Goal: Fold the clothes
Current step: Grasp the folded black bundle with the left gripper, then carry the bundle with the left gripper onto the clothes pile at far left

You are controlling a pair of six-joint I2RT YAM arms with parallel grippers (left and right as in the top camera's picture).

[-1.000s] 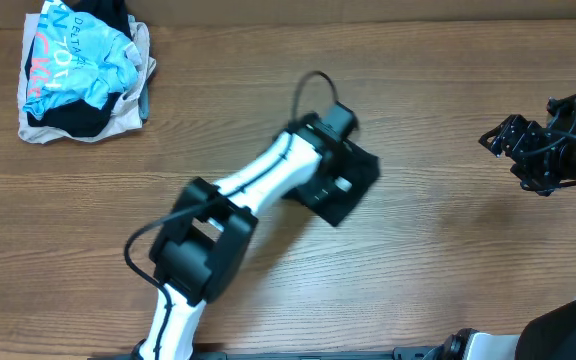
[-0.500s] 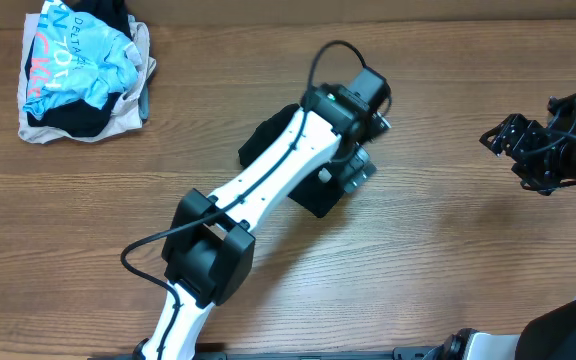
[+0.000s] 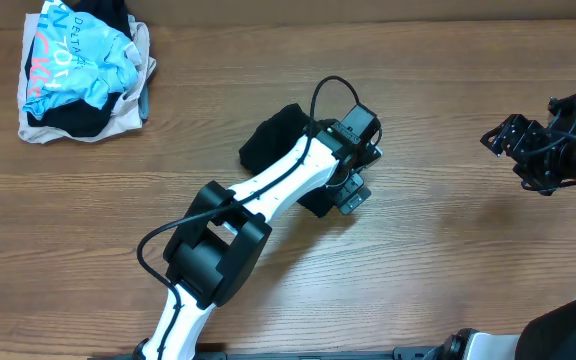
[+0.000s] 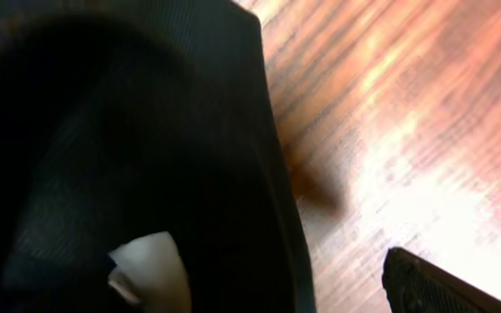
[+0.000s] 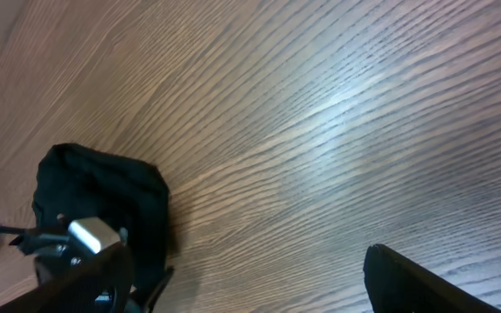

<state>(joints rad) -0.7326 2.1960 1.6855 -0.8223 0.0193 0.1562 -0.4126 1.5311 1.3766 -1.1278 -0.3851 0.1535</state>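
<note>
The clothes (image 3: 273, 137) lie as a compact black bundle at the table's middle, partly hidden under my left arm. My left gripper (image 3: 354, 184) hovers open over the bundle's right edge and holds nothing. In the left wrist view the black fabric (image 4: 120, 139) fills the left side with a small white tag (image 4: 150, 265) showing, and one dark finger (image 4: 446, 287) stands over bare wood. My right gripper (image 3: 513, 140) hangs open far to the right, away from the clothes (image 5: 103, 187), which its wrist view shows at the lower left.
A pile with a light-blue lettered top (image 3: 76, 55) on a beige garment (image 3: 128, 115) sits at the back left corner. Bare wood table (image 3: 448, 250) stretches between the two arms. The left arm's elbow (image 3: 213, 255) looms over the front left.
The left arm reached out toward the back, then drew back and turned; its gripper now sits over the bundle's right edge, and the fabric has shifted to the left. The right arm has not moved.
</note>
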